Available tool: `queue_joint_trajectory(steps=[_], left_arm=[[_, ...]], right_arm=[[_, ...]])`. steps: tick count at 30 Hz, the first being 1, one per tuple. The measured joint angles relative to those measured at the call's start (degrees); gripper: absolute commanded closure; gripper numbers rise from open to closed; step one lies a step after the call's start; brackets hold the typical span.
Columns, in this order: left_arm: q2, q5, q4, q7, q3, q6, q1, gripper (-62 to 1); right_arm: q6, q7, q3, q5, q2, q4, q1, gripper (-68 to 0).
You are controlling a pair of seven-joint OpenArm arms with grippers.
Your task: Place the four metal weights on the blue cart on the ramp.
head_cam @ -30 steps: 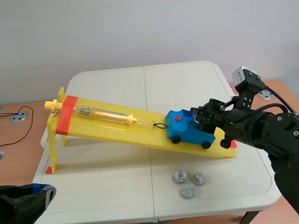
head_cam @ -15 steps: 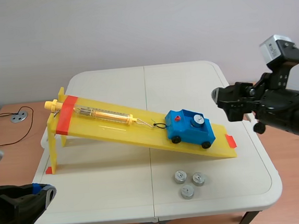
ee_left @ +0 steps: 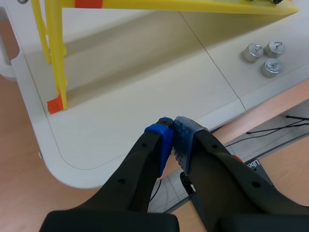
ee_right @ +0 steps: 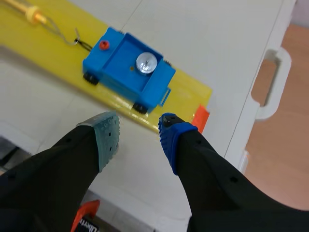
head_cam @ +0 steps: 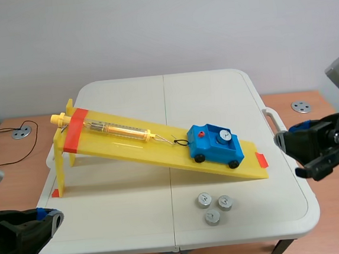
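White worktop (head_cam: 135, 213), as we log it: blue cart (head_cam: 216, 149) low on yellow ramp (head_cam: 129, 145), one weight (head_cam: 222, 136) aboard; three weights (head_cam: 225, 202) loose at lower centre. Our right tool (ee_right: 137, 128), spread, sits at right edge, nearer them; our left tool (ee_left: 171, 140), pressed together, lower left corner.

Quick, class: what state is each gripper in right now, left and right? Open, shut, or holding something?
Left gripper: shut, holding nothing.
Right gripper: open, empty; the blue plastic cart lies ahead of it.
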Motion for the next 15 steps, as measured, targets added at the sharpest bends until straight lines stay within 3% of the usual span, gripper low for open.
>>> queue_joint_trajectory(steps=[7,15], left_arm=[[0.0,0.0,0.0,0.0,0.0,0.0,0.0,-2.9],[0.0,0.0,0.0,0.0,0.0,0.0,0.0,-2.9]], right_arm=[[1.03,-1.16,-0.94,-2.36,1.01,1.03,-3.87,-21.6],[0.7,1.81,-9.4,-15.04,1.01,0.96,-3.65,-21.6]])
